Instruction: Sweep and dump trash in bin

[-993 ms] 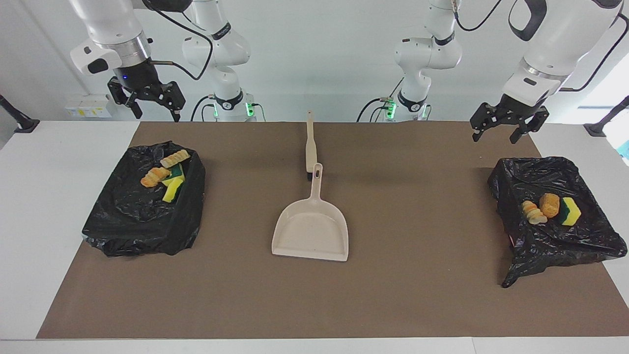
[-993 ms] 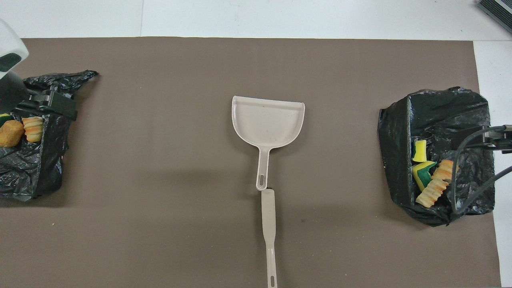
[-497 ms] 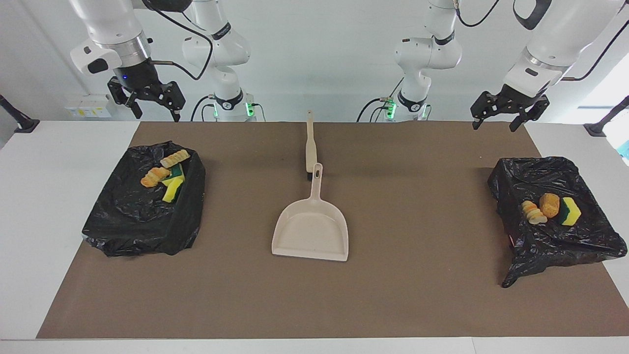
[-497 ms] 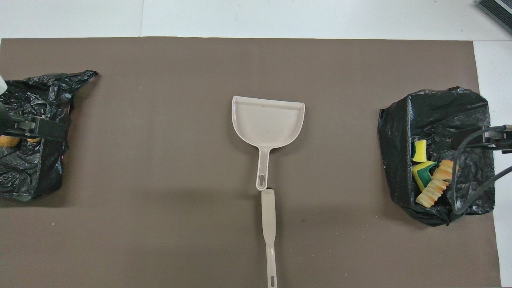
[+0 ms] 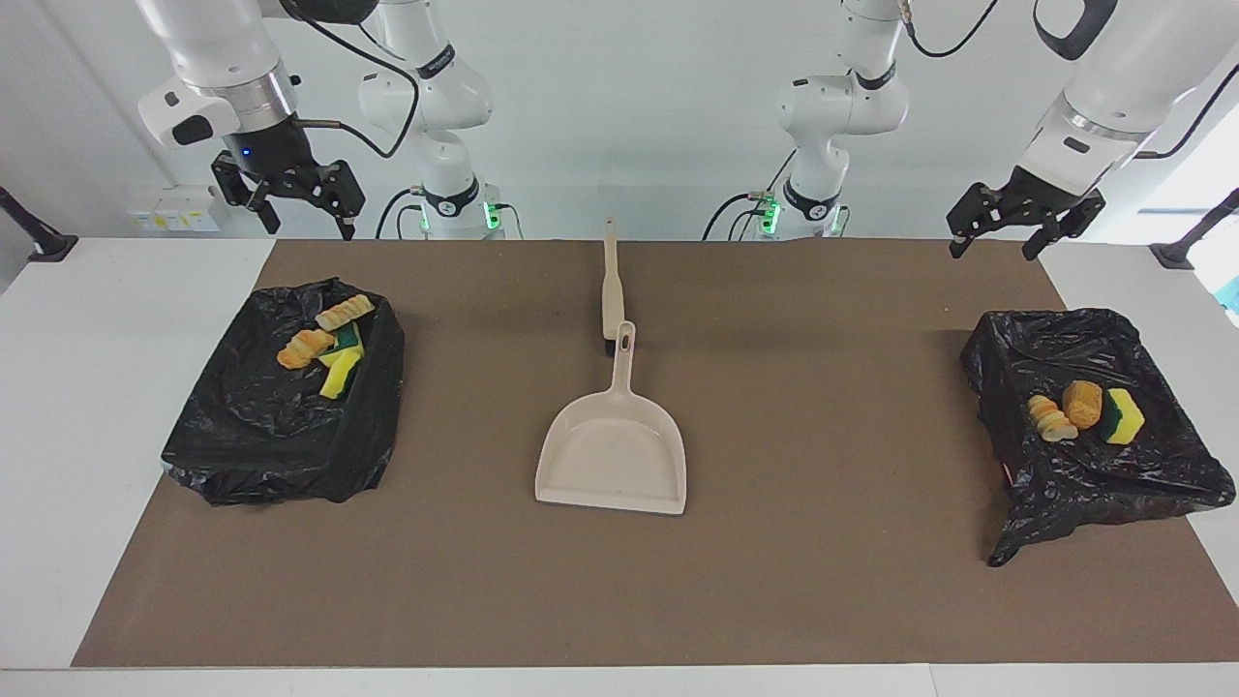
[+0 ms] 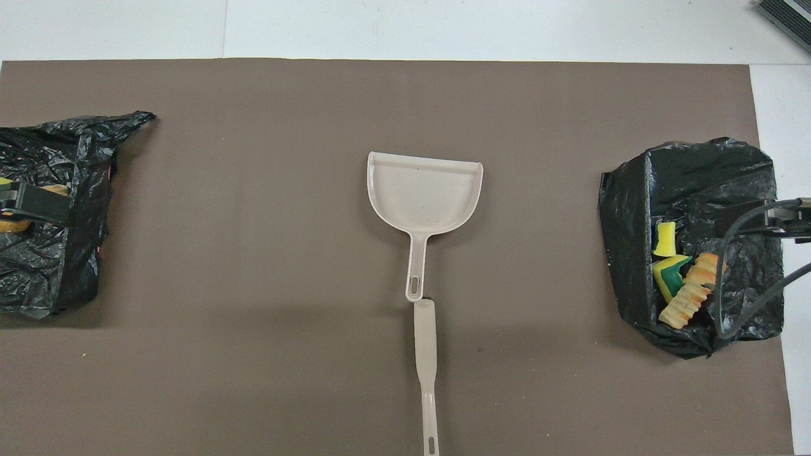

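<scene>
Trash lies in two black-bagged bins. The bin [image 5: 281, 426] at the right arm's end holds several scraps [image 5: 329, 347], yellow-green sponge chunks and bread-like lumps. Three more scraps [image 5: 1082, 409] lie in the bin [image 5: 1094, 465] at the left arm's end. My right gripper [image 5: 308, 225] hangs open and empty high over its bin's robot-side edge. High over the left arm's end of the table, by that bin, my left gripper [image 5: 994, 250] is open and empty too.
A beige dustpan [image 5: 612, 455] lies mid-mat, its mouth turned away from the robots. A beige brush handle [image 5: 611, 281] lies in line with the pan's handle, nearer the robots. A brown mat [image 5: 832, 581] covers the white table.
My left gripper has risen and drawn back toward the left arm's end, off the bin. The right arm, the trash, the dustpan and the brush have not moved.
</scene>
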Controlling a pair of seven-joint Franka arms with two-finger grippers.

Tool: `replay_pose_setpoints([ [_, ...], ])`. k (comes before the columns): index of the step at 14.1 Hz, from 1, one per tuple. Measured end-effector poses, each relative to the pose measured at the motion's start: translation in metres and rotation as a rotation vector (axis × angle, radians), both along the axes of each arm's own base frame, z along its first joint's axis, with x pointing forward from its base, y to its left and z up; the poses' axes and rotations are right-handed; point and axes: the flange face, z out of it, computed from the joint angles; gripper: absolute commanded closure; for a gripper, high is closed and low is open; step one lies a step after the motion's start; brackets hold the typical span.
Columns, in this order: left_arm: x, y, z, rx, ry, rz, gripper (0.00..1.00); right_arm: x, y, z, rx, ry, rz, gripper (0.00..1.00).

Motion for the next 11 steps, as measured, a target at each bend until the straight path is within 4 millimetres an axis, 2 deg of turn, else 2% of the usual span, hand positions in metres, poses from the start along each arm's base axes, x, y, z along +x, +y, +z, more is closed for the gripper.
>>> replay_pose_setpoints([
  [11, -0.0041, -0.0037, 0.0008, 0.0, 0.009, -0.006, 0.0, 0.0, 0.0004, 0.0, 0.0, 0.0, 0.001, 0.0],
])
